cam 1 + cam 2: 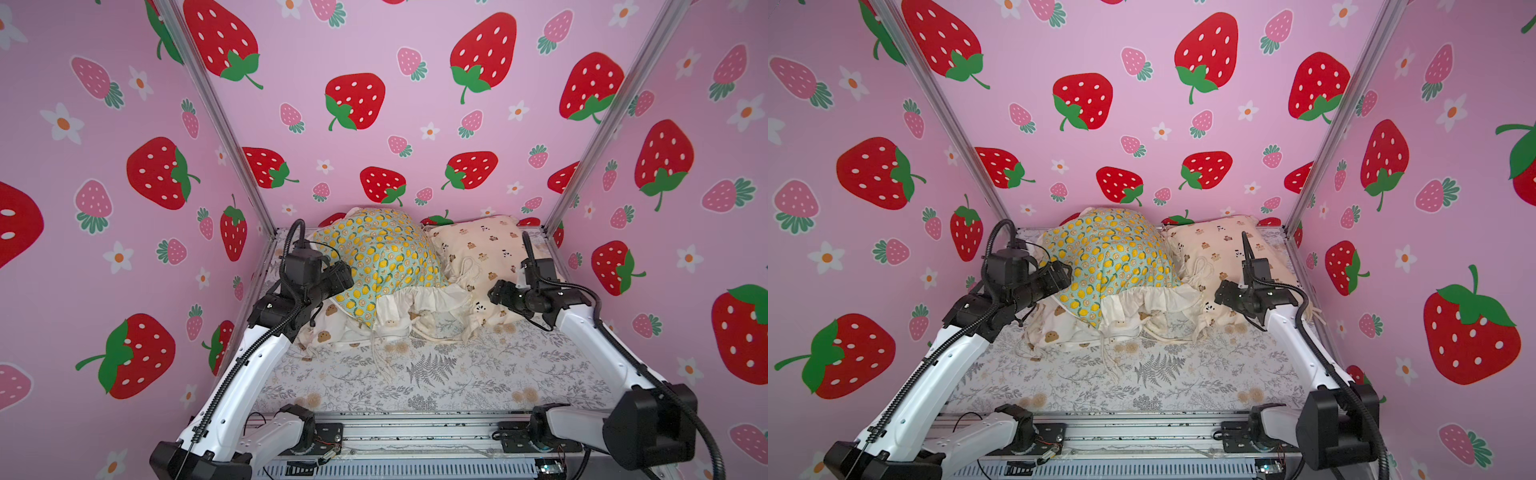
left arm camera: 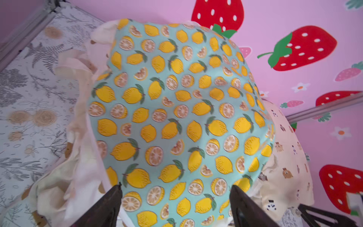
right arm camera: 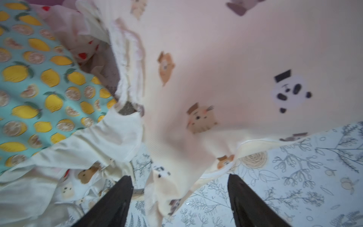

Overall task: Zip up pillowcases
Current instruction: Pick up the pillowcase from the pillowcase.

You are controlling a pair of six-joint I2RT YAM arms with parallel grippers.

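In both top views, the left pincer [image 1: 347, 276] sits just beside the lemon pillowcase [image 1: 386, 253], and the right pincer [image 1: 494, 293] just beside the bear pillowcase [image 1: 486, 245].

Left wrist: jaws apart, lemon fabric straight ahead, nothing clamped.

Right wrist: jaws apart, the bear corner lies loose between them.

I see no zipper anywhere, so I cannot tell which pillowcases are closed. I judge that work remains.

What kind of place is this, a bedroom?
Probably a little robot practice booth, dressed up like a bedroom: two robot arms bolted at the front, strawberry walls on metal posts, and pillows on a leafy sheet.
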